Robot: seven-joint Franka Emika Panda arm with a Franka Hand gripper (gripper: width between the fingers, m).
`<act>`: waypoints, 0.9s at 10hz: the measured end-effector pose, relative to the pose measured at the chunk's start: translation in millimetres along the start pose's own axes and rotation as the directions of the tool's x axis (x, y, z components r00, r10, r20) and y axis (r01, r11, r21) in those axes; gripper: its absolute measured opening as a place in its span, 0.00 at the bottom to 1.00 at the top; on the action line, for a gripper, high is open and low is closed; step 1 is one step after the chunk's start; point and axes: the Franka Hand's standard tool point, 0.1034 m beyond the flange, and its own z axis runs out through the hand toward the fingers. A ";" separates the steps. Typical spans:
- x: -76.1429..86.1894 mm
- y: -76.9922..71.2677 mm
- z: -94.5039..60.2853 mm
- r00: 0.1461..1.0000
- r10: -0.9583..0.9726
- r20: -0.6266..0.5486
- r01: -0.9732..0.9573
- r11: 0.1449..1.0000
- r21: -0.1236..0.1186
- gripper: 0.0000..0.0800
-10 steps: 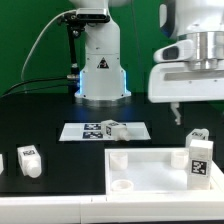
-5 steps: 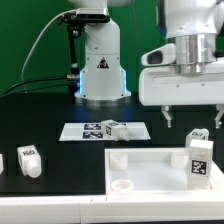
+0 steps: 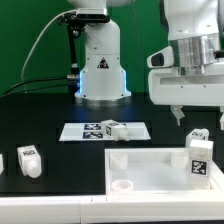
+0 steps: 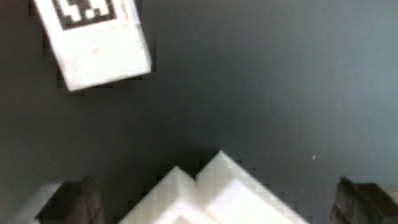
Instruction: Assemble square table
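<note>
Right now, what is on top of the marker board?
One short white table leg lies on the marker board, near its middle. Printed tags show beside it; whatever is under the leg is covered.

Nothing written can be read. Black-and-white square tags are carried by the marker board (image 3: 78,131) and the white legs (image 3: 198,158); a triangular sign (image 3: 101,60) is borne by the robot base (image 3: 101,85).
</note>
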 end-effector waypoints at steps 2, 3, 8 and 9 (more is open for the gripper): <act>-1.9 1.6 0.4 0.966 -0.233 0.115 0.237 0.971 -0.021 0.81; 2.2 4.8 2.7 0.951 -0.265 0.162 0.271 0.963 -0.016 0.81; 7.5 23.5 2.5 0.887 -0.210 0.410 0.256 0.965 -0.059 0.81; 3.6 14.9 4.3 0.869 -0.285 0.405 0.340 0.938 -0.070 0.81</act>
